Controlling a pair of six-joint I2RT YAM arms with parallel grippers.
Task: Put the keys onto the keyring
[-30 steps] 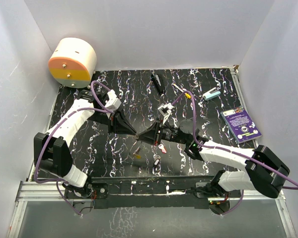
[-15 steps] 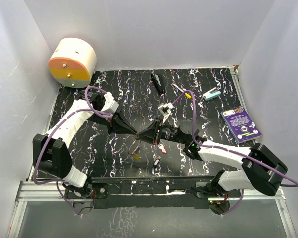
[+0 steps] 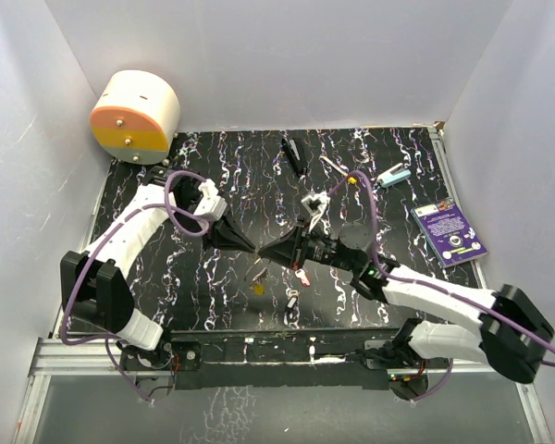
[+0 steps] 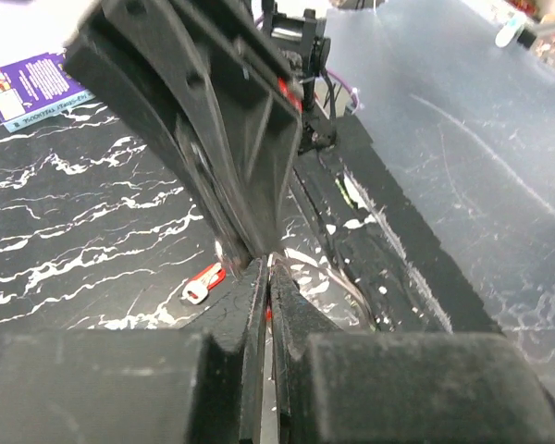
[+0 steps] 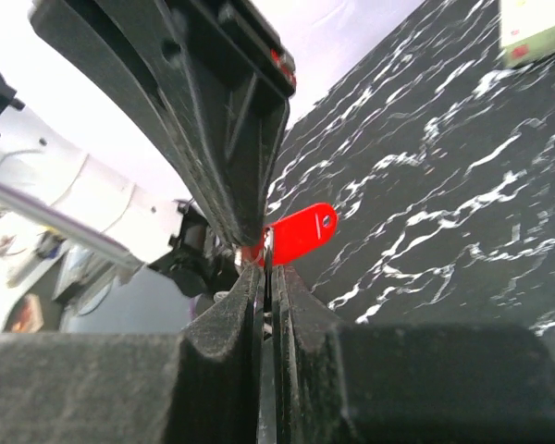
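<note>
My two grippers meet tip to tip above the middle of the black marbled table. The left gripper (image 3: 252,250) (image 4: 266,264) is shut on a red key (image 5: 301,231), of which a red sliver (image 4: 270,313) shows between its pads. Pressed against it, the right gripper (image 3: 266,252) (image 5: 270,266) is shut on the thin silver keyring (image 5: 268,245), which stands edge-on at its tips. Loose keys lie just in front: a pink-red one (image 3: 302,276) (image 4: 203,282) and a black one (image 3: 291,301), while a yellow one hangs from the keyring.
An orange and cream drum (image 3: 134,116) sits at the back left corner. A long black bar (image 3: 293,155), a white stick with a yellow tip (image 3: 338,169) and a teal item (image 3: 394,175) lie at the back. A purple card (image 3: 449,233) lies at the right edge. White walls enclose three sides.
Both grippers stayed shut and tip to tip while the right one drifted slightly. The left wrist turned, and the right arm stretched out, its elbow swinging right.
</note>
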